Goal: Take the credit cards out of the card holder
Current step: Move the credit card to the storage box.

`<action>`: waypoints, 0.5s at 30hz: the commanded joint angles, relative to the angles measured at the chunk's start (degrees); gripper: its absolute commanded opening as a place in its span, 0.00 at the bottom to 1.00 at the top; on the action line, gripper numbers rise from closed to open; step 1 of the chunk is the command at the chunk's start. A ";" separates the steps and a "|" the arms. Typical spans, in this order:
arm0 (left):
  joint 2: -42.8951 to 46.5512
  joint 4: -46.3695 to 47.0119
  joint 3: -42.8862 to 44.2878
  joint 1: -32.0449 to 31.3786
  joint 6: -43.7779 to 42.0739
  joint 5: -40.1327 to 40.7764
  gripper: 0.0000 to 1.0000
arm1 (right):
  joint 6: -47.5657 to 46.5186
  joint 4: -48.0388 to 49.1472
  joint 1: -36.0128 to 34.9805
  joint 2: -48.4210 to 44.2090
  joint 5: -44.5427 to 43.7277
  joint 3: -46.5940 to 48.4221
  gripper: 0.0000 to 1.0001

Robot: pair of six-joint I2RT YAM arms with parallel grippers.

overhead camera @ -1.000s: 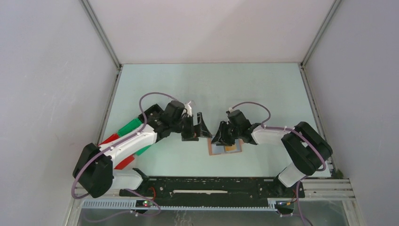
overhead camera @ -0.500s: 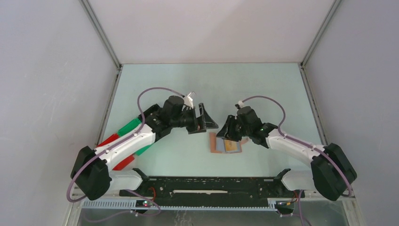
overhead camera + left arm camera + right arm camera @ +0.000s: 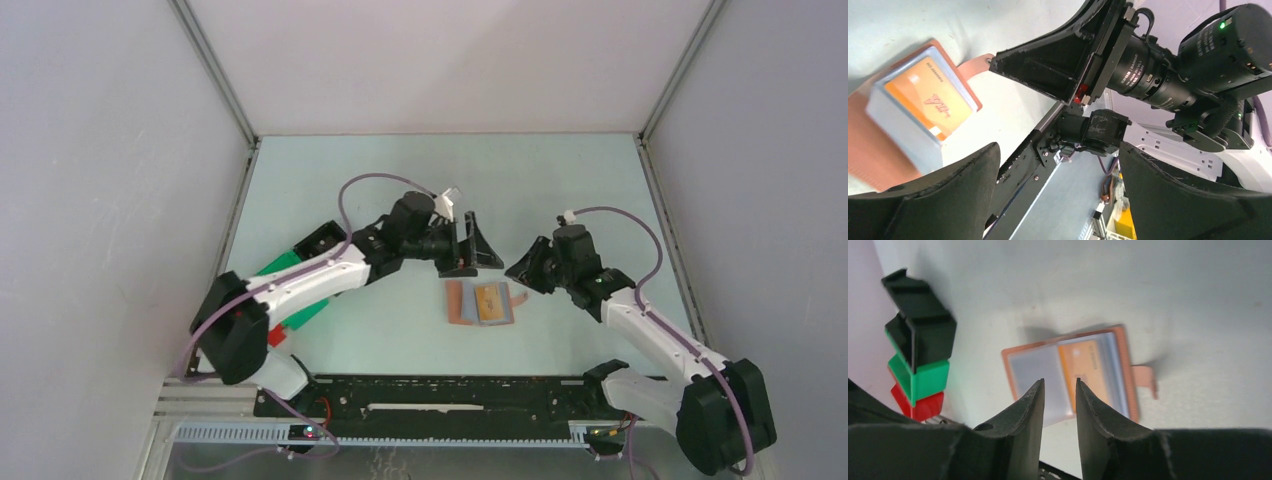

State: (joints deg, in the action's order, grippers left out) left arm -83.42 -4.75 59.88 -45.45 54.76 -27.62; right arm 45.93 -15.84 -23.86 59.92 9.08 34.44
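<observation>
The card holder (image 3: 482,302) lies open on the table (image 3: 400,180), centre frame, long axis left-right, orange credit card (image 3: 489,300) showing. Left jaws gape wide just above it in frame. Right jaws, narrowly parted and empty, sit equally near at its upper right.

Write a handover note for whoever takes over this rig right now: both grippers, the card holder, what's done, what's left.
Left gripper: wide open, empty, raised by the holder's far edge.
Right gripper: jaws a narrow gap apart, nothing between them, hovering off the holder's right side.
Card holder: lying open and flat on the table, on the near side of the two grippers.
Done: holder is opened.
Left: the orange card sits in its clear sleeve, and no card lies outside the holder. All cards have yet to come out.
</observation>
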 commanded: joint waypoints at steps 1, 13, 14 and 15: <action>-6.72 6.00 5.49 -2.66 3.79 -2.83 0.92 | -5.66 -2.06 4.10 0.51 3.33 -1.34 0.37; -17.18 16.02 -4.24 -0.73 11.17 3.83 0.79 | -10.81 3.39 8.12 10.09 15.89 -1.39 0.27; -17.21 16.38 -5.31 -0.62 11.62 4.25 0.76 | -10.75 3.87 8.12 10.84 16.29 -1.39 0.26; -17.00 16.29 -6.25 -0.61 11.88 5.02 0.76 | -10.72 4.29 8.12 11.82 16.64 -1.39 0.26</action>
State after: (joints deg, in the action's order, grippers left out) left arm -100.51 6.57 57.60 -46.81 63.55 -25.96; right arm 37.04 -15.42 -16.01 69.54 22.04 33.04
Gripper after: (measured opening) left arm 0.798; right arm 0.267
